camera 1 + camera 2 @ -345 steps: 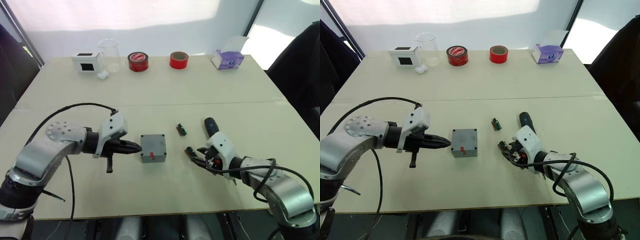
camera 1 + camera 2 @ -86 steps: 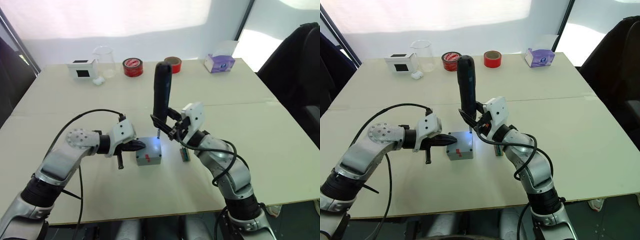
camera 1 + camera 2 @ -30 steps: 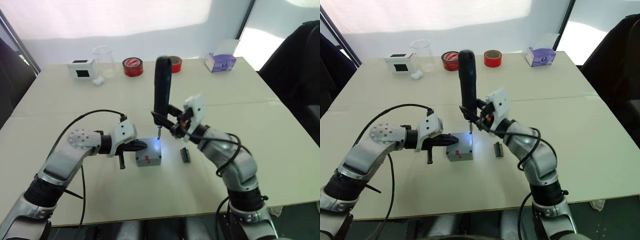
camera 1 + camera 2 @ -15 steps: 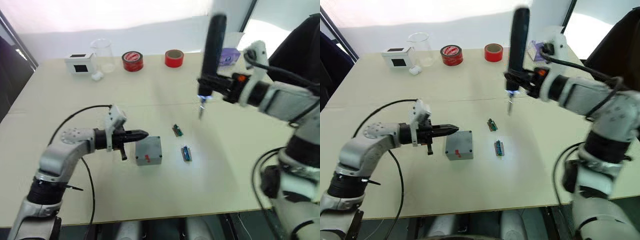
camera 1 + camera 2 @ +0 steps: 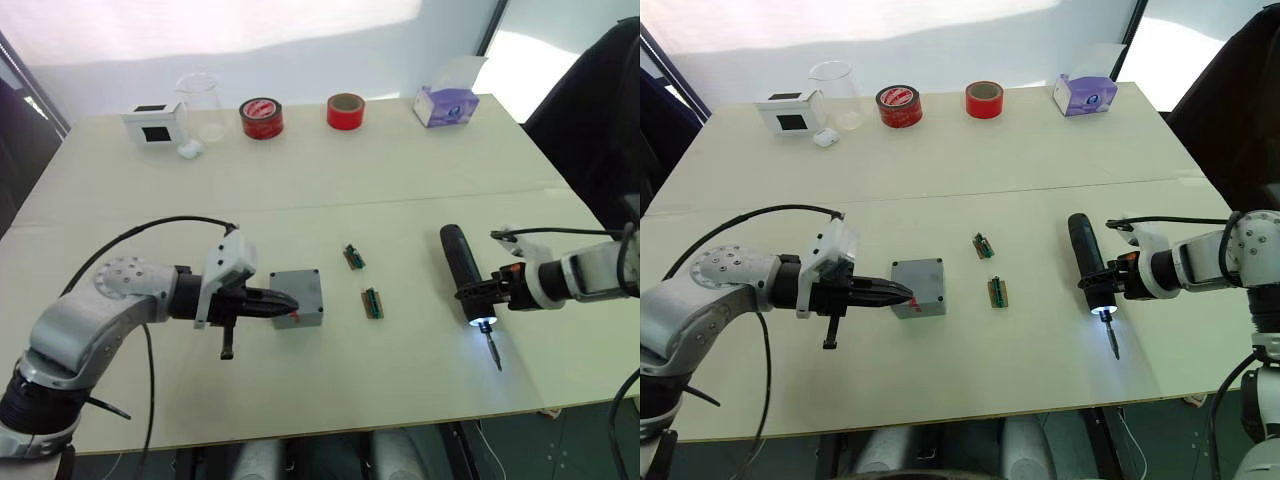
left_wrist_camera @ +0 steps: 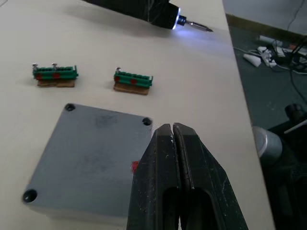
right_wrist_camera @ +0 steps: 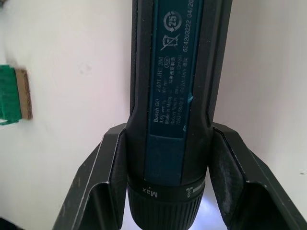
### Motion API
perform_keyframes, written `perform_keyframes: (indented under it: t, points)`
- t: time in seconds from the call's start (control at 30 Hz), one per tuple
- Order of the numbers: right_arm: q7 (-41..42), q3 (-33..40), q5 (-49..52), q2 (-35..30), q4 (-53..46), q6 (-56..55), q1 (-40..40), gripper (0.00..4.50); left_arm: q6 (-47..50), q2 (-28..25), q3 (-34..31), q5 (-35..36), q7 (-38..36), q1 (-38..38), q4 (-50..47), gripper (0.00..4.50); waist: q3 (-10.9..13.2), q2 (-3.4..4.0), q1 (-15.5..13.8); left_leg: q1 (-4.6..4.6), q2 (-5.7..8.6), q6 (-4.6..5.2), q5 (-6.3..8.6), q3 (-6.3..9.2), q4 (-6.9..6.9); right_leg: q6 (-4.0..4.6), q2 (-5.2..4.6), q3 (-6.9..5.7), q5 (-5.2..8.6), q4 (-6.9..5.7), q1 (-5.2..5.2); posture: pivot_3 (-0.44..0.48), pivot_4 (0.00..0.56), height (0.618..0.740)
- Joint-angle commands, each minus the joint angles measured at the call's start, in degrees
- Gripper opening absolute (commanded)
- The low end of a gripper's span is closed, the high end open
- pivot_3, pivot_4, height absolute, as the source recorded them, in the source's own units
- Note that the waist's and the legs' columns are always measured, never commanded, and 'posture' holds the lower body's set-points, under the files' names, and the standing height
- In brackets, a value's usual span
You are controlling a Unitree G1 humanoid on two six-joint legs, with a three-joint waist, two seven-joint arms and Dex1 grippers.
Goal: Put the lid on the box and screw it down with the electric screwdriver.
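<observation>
The grey box (image 5: pixel 300 296) sits mid-table with the grey lid (image 6: pixel 88 151) on top of it, corner screw holes showing. A small red mark (image 6: pixel 135 166) shows on its near side. My left gripper (image 5: pixel 287 303) is shut, with its tips in the air above the box's left part. To the right, the dark electric screwdriver (image 5: pixel 461 272) lies flat near the table's front edge, its tip light on and its bit pointing toward me. My right gripper (image 7: pixel 168 179) is shut around the screwdriver's body, one finger on each side.
Two small green terminal blocks (image 5: pixel 353 257) (image 5: pixel 372 303) lie between the box and the screwdriver. Along the far edge stand a white box (image 5: pixel 151 124), a glass beaker (image 5: pixel 202 103), two red tape rolls (image 5: pixel 261 118) (image 5: pixel 345 110) and a purple tissue box (image 5: pixel 445 103).
My right arm has brought the screwdriver down from upright in the air to lying on the table at the right. My left gripper's tips have moved a little toward the table's front edge, still in the air above the box.
</observation>
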State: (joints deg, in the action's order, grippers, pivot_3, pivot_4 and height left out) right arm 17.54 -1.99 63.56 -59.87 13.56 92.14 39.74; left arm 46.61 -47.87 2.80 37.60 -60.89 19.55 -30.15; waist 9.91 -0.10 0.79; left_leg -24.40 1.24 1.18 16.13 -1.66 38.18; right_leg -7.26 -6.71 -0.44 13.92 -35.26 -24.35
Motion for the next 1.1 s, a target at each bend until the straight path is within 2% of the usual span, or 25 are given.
perform_keyframes:
  t: [0.03, 0.1, 0.17, 0.23, 0.3, 0.37, 0.67, 0.83, 0.87, 0.97, 1.03, 1.1]
  points:
    - [3.88, 0.15, -5.37, -0.94, 1.26, 0.28, 2.98, 1.79, -0.68, 0.85, 0.55, -0.39, 2.10, -0.73, -1.65, 0.00, 0.01, -0.02, -0.18, -0.01, 0.00, 0.00, 0.00, 0.00, 0.01, -0.01, 0.00, 0.00, -0.01, 0.00, 0.00, 0.000, 0.150, 0.740]
    - [5.79, -0.25, -7.26, -0.76, 1.63, 0.34, 3.47, 1.79, -0.47, 1.22, 0.34, -0.08, 2.84, -0.72, -1.65, 0.00, 0.10, -0.17, -0.41, -0.06, 0.02, 0.00, 0.00, 0.05, 0.03, -0.06, 0.02, 0.00, -0.03, 0.00, 0.01, 0.000, 0.150, 0.740]
    - [7.06, -1.51, -9.79, -0.99, 1.17, 0.09, 3.60, 2.81, -0.36, 1.10, -0.11, -0.08, 3.50, -0.82, -1.40, 0.00, 0.11, -0.18, -0.39, -0.08, 0.04, -0.01, 0.00, 0.06, 0.03, -0.07, 0.02, -0.01, -0.04, 0.01, 0.01, 0.000, 0.150, 0.740]
    - [9.02, -4.17, -12.64, -2.15, -1.26, -1.67, 2.59, 3.26, -0.61, 0.48, -0.75, -0.31, 3.70, -1.07, -0.76, 0.00, 0.10, -0.19, -0.25, -0.08, 0.04, 0.00, 0.00, 0.06, 0.05, -0.08, 0.02, 0.00, -0.04, 0.01, 0.01, 0.000, 0.150, 0.740]
    - [11.34, -5.31, -14.51, -2.67, -3.08, -3.02, 1.81, 4.11, -1.01, -0.10, -1.61, -0.64, 3.90, -0.95, 0.41, 0.00, 0.10, -0.19, -0.24, -0.07, 0.03, -0.01, 0.00, 0.06, 0.06, -0.08, 0.02, -0.01, -0.04, 0.01, 0.02, 0.000, 0.150, 0.740]
    - [12.90, -5.34, -15.80, -2.55, -4.05, -3.69, 1.80, 4.47, -1.20, -0.59, -2.67, -0.65, 3.90, -0.51, 1.77, 0.00, 0.10, -0.19, -0.22, -0.06, 0.03, -0.01, -0.01, 0.07, 0.08, -0.08, 0.02, -0.01, -0.05, -0.01, 0.03, 0.000, 0.150, 0.740]
    - [16.18, -1.01, -19.60, 0.92, -6.50, -4.95, 8.65, 4.47, -3.61, -2.38, -6.12, -2.77, 3.40, 1.61, 9.82, 0.00, 0.11, -0.19, -0.11, -0.05, 0.03, -0.03, -0.02, 0.06, 0.10, -0.10, 0.03, -0.01, -0.05, -0.06, 0.02, 0.000, 0.150, 0.740]
    - [20.03, 2.32, -17.37, 2.97, -12.96, -6.44, 12.41, 4.47, -7.47, -3.68, -5.57, -6.82, 3.39, 2.15, 15.00, 0.00, 0.11, -0.19, -0.09, -0.05, 0.01, -0.04, -0.02, 0.06, 0.08, -0.10, 0.04, -0.02, -0.05, -0.05, 0.01, 0.000, 0.150, 0.740]
    - [21.89, 2.34, -16.85, 3.05, -16.15, -8.62, 11.70, 4.47, -8.10, -3.68, -5.18, -7.71, 3.56, 2.19, 15.86, 0.00, 0.11, -0.19, -0.14, -0.05, 0.01, -0.04, -0.02, 0.06, 0.08, -0.10, 0.04, -0.02, -0.05, -0.06, 0.01, 0.000, 0.150, 0.740]
    - [29.44, -4.81, -19.66, 2.61, -37.01, -23.88, 3.63, 4.47, -10.21, -2.40, -1.84, -11.78, 5.17, 1.26, 17.20, 0.00, 0.10, -0.24, -0.50, -0.06, 0.03, -0.04, -0.02, 0.08, 0.09, -0.10, 0.03, -0.03, -0.05, -0.04, 0.03, 0.000, 0.150, 0.740]
    - [30.83, -8.35, -22.31, 3.69, -43.83, -30.00, -1.70, 4.47, -10.76, -1.26, -0.09, -13.68, 6.42, 0.45, 16.44, 0.00, 0.07, -0.30, -0.28, -0.03, 0.02, -0.03, -0.01, 0.11, 0.08, -0.12, 0.04, -0.04, -0.04, -0.05, 0.04, 0.000, 0.150, 0.740]
    - [31.56, -9.47, -22.60, 5.23, -46.69, -32.56, -5.78, 4.47, -10.47, -0.23, 1.33, -14.87, 7.56, -0.03, 15.15, 0.00, 0.09, -0.33, -0.25, -0.07, 0.02, -0.05, -0.02, 0.10, 0.10, -0.13, 0.04, -0.03, -0.04, -0.08, 0.01, 0.000, 0.150, 0.740]
